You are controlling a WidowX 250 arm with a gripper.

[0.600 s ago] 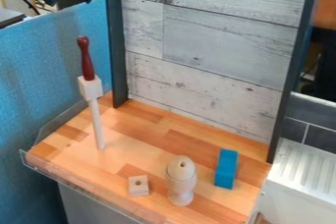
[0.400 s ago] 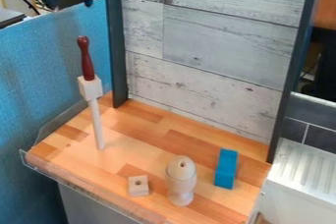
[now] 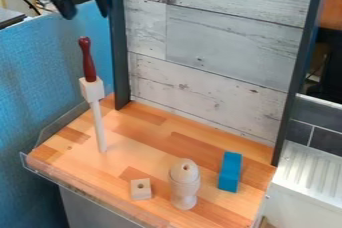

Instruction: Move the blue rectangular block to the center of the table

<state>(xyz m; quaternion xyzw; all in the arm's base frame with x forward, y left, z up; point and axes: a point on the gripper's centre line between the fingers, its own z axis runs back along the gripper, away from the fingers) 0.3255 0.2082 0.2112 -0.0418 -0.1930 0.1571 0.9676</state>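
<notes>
A: Quick pass, left to right. Your gripper [image 3: 87, 13] hangs at the upper left, fingers spread, nothing between them, so released.

B: And your target?

A: Far right. Your blue rectangular block [image 3: 230, 171] lies near the right edge of the table [image 3: 170, 144], down and to the right of your gripper in the camera view. You've one gripper, so no picking the nearer.

B: Long axis?

A: Back to front, roughly along the table's right edge. I'd have you cross right, come down over it and pinch the long sides (mind the tall stick on the way, it'd probably topple). Then you'd carry it left to reach the center.

B: Counts, same order?

A: You've got one gripper, one stick [image 3: 99, 127] with one dark red handle [image 3: 88, 62], one pale block [image 3: 92, 89] around the stick below that handle, one small holed block [image 3: 141, 189] on the table, one egg-shaped top [image 3: 184, 170] over one wooden cup [image 3: 184, 192], one blue block.

B: Joined, top and cup?

A: Can't tell. They touch, upright, just left of your target; I'd lift before going left, or you may knock them.
</notes>
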